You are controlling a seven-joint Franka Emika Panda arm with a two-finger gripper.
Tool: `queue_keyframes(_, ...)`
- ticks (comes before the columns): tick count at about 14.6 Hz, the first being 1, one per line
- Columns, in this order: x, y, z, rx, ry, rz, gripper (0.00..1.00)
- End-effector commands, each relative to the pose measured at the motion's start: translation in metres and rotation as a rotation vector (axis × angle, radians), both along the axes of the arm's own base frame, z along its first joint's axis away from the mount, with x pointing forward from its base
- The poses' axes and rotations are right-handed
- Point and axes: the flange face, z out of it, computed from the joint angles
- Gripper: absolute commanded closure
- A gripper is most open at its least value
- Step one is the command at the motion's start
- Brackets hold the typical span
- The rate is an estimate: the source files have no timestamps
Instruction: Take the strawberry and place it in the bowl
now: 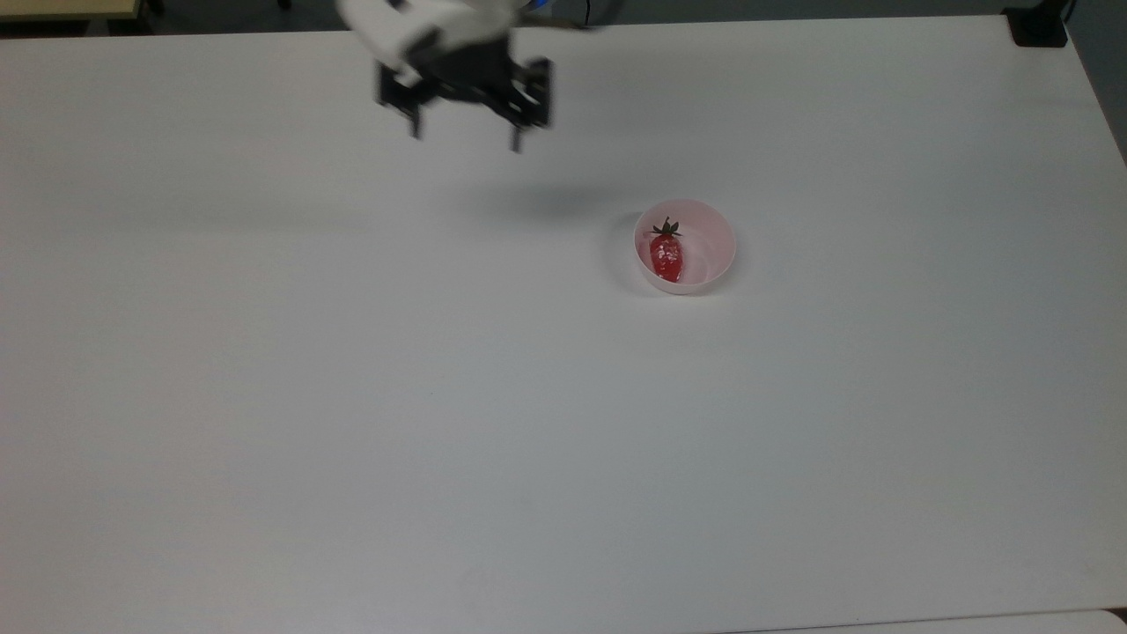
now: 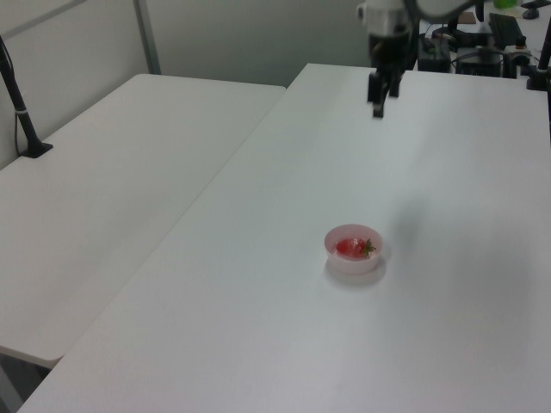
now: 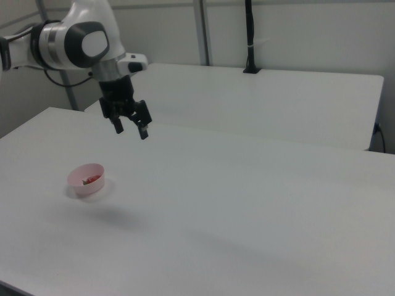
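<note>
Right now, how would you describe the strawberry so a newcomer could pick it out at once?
On the white table stands one pale pink bowl, toward the top view's right. The strawberry lies inside it against the top view's left wall: glossy red, elongated, with a dark green leafy cap.

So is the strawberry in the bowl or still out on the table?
In. The strawberry lies inside the pink bowl, its green cap toward the top view's upper edge, and the open gripper is well away from it.

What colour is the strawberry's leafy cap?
Dark green, on the red strawberry; clearest in the top view.
</note>
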Motion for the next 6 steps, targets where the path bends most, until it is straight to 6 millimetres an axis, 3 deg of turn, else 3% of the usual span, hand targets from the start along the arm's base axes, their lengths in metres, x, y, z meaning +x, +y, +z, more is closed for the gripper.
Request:
queue_keyframes(1,-0.0103,-0.0294,0.0034,-0.012,0.011,-0.023,0.00)
queue_keyframes(6,-0.0099,-0.0283,0.0037,-0.010,0.008,-0.019,0.00)
